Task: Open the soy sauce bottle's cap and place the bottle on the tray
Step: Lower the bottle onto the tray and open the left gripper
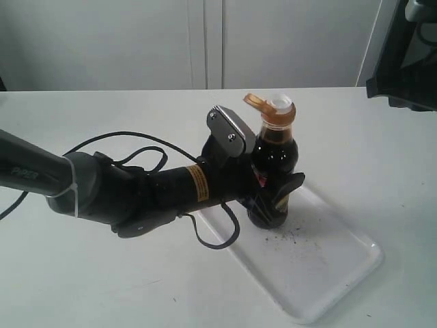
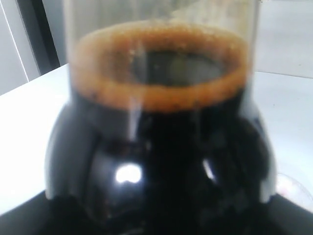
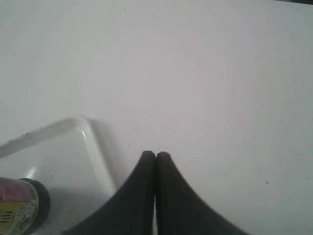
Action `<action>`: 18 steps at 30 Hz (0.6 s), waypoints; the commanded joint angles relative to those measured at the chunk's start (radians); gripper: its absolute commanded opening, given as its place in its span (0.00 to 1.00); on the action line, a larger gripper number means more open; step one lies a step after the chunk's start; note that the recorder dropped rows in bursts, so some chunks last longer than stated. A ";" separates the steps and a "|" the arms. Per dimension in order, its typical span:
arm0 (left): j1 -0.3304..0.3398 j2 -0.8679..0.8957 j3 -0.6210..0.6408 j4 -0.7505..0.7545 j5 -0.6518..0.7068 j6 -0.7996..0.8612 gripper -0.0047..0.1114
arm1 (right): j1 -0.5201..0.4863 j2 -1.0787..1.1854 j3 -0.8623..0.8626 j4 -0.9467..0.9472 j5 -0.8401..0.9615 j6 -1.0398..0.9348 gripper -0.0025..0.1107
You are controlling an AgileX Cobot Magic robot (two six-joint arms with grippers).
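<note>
Two arms on this job, and from the exterior view the left gripper [image 1: 276,198] is clamped on the small clear glass soy sauce bottle [image 1: 273,154], upright, orange-tan flip-top cap [image 1: 272,107] open, over the flat white plastic tray [image 1: 321,263] toward the table's front right corner. Left wrist view is all dark liquid and glass, bottle [image 2: 161,137] right between the jaws. Right wrist view: right gripper [image 3: 156,159] pinched closed on nothing beside the tray rim [image 3: 95,147], so the left arm is the nearer one, and I'd say a straight-down lowering remains.
</note>
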 commanded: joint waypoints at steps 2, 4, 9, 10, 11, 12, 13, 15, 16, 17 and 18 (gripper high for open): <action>-0.002 -0.026 -0.021 -0.004 -0.068 -0.002 0.04 | -0.003 0.000 0.003 0.002 0.001 -0.005 0.02; -0.002 -0.026 -0.021 -0.004 -0.048 -0.002 0.04 | -0.003 0.000 0.003 0.002 0.001 -0.005 0.02; -0.002 -0.026 -0.021 -0.004 -0.028 -0.002 0.04 | -0.003 0.000 0.003 0.004 0.001 -0.005 0.02; -0.002 -0.026 -0.021 -0.004 -0.028 -0.002 0.04 | -0.003 0.000 0.003 0.004 0.001 -0.005 0.02; -0.002 -0.026 -0.021 -0.004 -0.028 -0.002 0.04 | -0.003 0.000 0.003 0.004 0.001 -0.005 0.02; -0.002 -0.026 -0.021 -0.003 -0.028 -0.006 0.04 | -0.003 0.000 0.003 0.004 0.001 -0.005 0.02; -0.002 -0.026 -0.021 -0.002 -0.026 -0.010 0.04 | -0.003 0.000 0.003 0.004 0.001 -0.005 0.02; -0.002 -0.016 -0.021 -0.002 -0.027 -0.017 0.04 | -0.003 0.000 0.003 0.004 0.001 -0.005 0.02; -0.002 -0.011 -0.021 -0.002 -0.029 -0.026 0.04 | -0.003 0.000 0.003 0.004 0.003 -0.005 0.02; -0.002 -0.007 -0.021 -0.002 -0.029 -0.036 0.04 | -0.003 0.000 0.003 0.004 0.003 -0.005 0.02; -0.002 0.000 -0.021 -0.002 -0.029 -0.040 0.04 | -0.003 0.000 0.003 0.004 0.003 -0.005 0.02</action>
